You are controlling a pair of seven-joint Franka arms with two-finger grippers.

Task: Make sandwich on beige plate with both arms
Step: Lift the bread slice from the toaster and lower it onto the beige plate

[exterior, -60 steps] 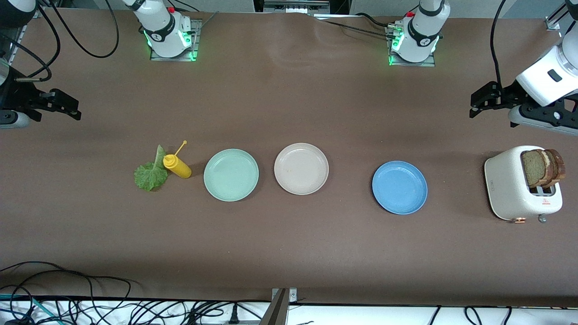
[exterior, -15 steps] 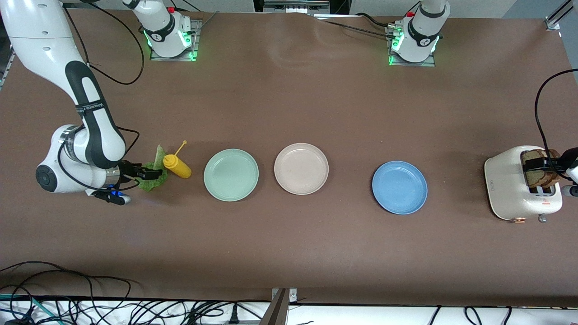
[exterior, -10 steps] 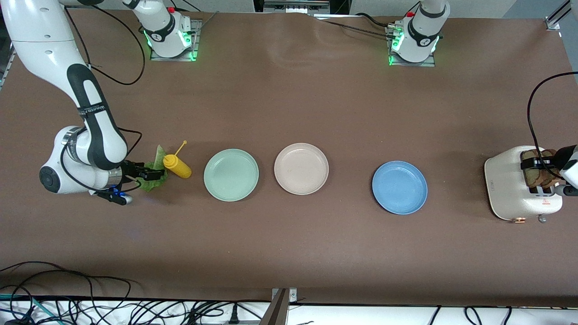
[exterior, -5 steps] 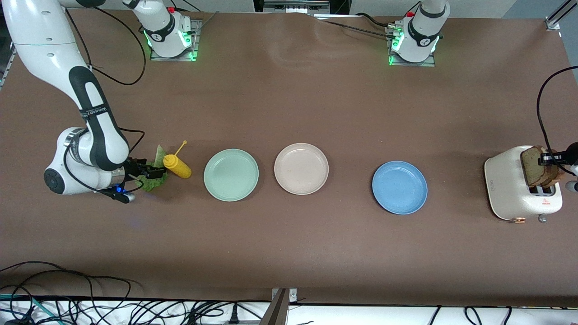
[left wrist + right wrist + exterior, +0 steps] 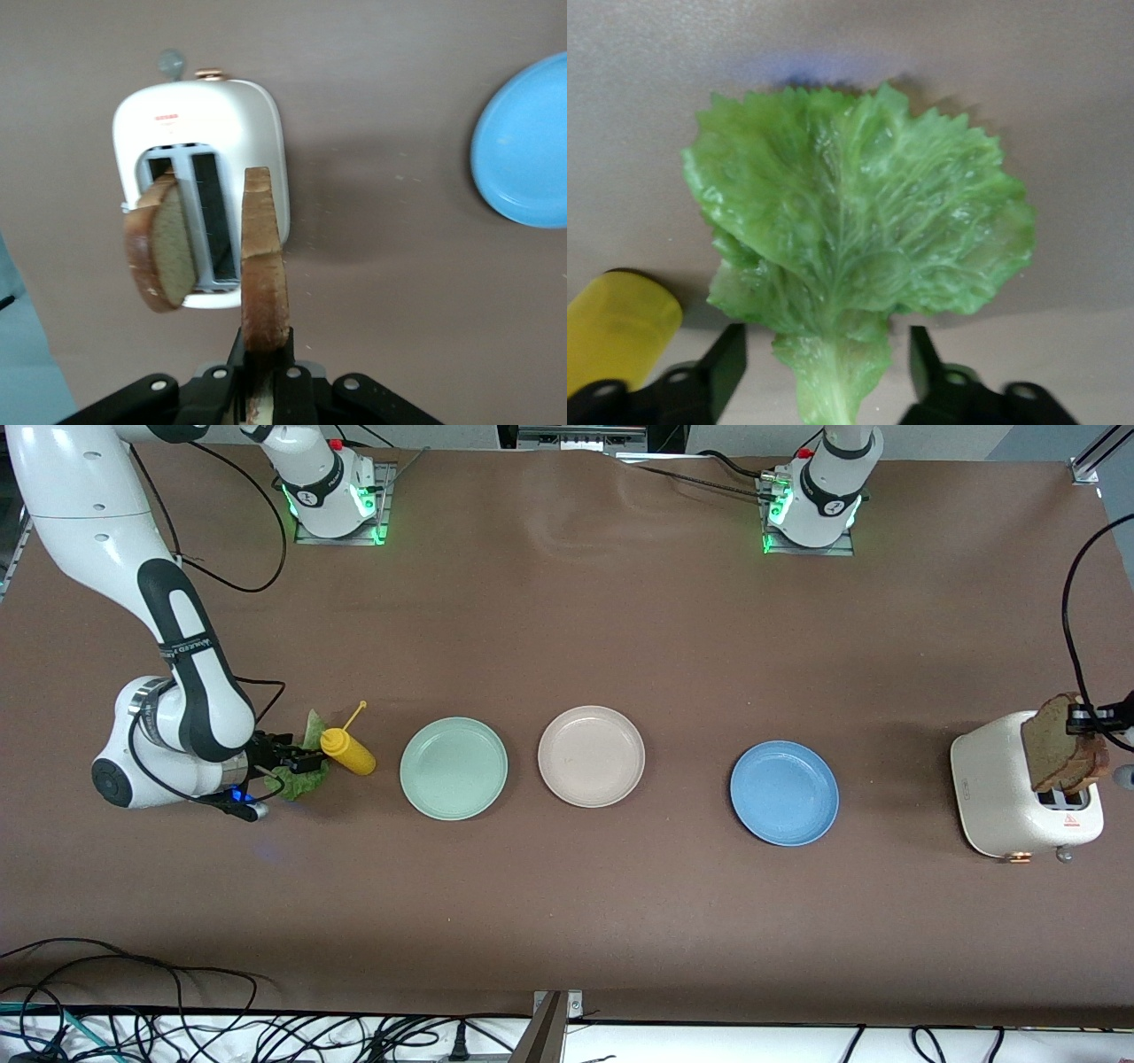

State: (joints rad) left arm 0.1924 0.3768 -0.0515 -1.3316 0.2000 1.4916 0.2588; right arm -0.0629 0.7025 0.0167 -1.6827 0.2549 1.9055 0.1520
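Inspector: Fingers of the right gripper (image 5: 824,372) stand apart, one each side of the lettuce leaf (image 5: 850,239) at its stalk, not yet pinched on it. Leaf lies flat just beside the yellow bottle (image 5: 347,751), toward the right arm's end from the beige plate (image 5: 591,755).

Second: And toward the left arm's end from that plate?

Inspector: Left gripper (image 5: 261,376) is clamped on the bread slice (image 5: 264,266), edge-on, long axis upright, over the toaster (image 5: 1010,797); a second slice (image 5: 161,257) sits in its slot
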